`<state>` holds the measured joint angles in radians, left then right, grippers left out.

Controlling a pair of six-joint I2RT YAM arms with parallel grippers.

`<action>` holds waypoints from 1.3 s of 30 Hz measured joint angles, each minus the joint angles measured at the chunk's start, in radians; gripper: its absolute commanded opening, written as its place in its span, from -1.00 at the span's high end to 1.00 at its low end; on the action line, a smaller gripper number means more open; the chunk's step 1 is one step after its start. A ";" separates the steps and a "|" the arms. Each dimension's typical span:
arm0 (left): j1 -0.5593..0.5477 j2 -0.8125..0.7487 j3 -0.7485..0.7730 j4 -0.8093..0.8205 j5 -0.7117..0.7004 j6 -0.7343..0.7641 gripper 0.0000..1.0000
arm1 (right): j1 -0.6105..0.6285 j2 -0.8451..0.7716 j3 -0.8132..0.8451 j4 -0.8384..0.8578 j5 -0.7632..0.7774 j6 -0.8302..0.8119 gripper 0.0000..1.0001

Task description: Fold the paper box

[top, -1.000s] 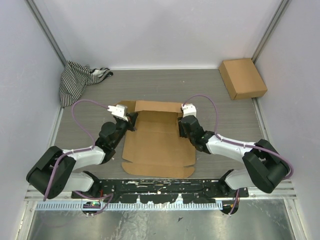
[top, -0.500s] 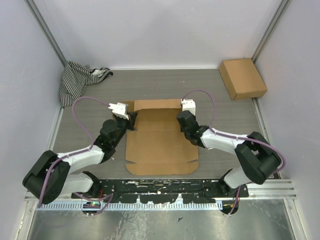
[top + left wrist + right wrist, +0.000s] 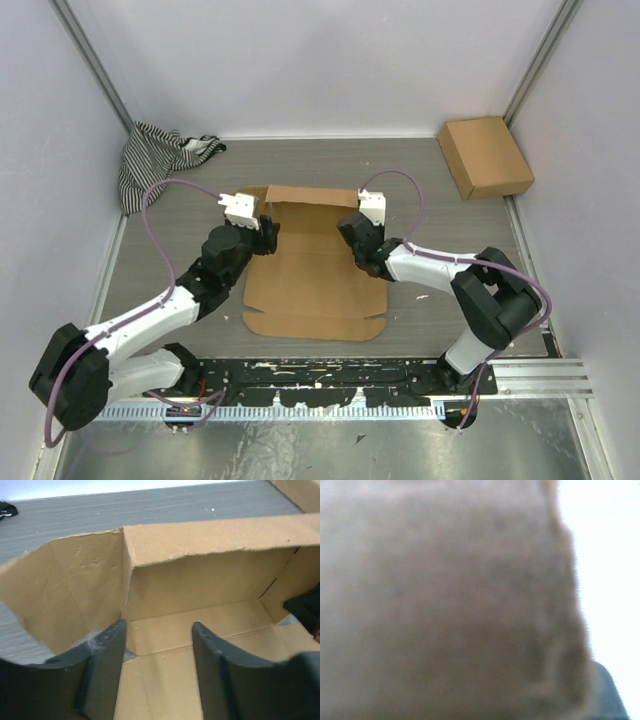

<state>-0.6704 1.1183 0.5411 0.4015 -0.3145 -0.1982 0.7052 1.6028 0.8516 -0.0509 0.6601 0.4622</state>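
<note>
At mid-table, btwn the two arms, the paper box [image 3: 315, 275] lay part-formed. Its back wall [image 3: 210, 545] was up and ran L-R, the left flap [image 3: 75, 590] and right flap [image 3: 300, 575] were raised, and the front panel lay flat twd the bases. The left gripper [image 3: 159, 627] was released, fingers [image 3: 107, 655] apart w/ nothing btwn them, aimed at the back-left corner from inside the box. The left flap stood just off its left finger, outside the jaws. The right gripper [image 3: 350, 232] was clenched at the back-right corner. Its wrist cam showed only blurred cardboard up close, so it was prob. pinching the right flap, though contact wasn't visible. The next move likely turned on the left corner: the flap lay left of the open jaws and the left arm was far nearer, so it'd need to shift left.
</note>
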 measured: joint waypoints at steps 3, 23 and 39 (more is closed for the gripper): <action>0.000 -0.065 0.008 -0.052 -0.025 0.014 -0.61 | 0.000 -0.003 0.000 -0.006 0.005 -0.004 0.98; 0.576 0.274 0.239 -0.153 0.167 -0.158 -0.12 | -0.236 -0.050 0.028 -0.070 -0.241 -0.196 0.98; 0.570 0.424 -0.003 0.386 0.460 -0.269 -0.13 | -0.262 -0.050 0.039 -0.068 -0.345 -0.251 0.97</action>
<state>-0.1001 1.5425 0.5385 0.7872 0.1455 -0.4675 0.4427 1.5524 0.8902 -0.1188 0.3153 0.2111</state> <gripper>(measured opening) 0.560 0.071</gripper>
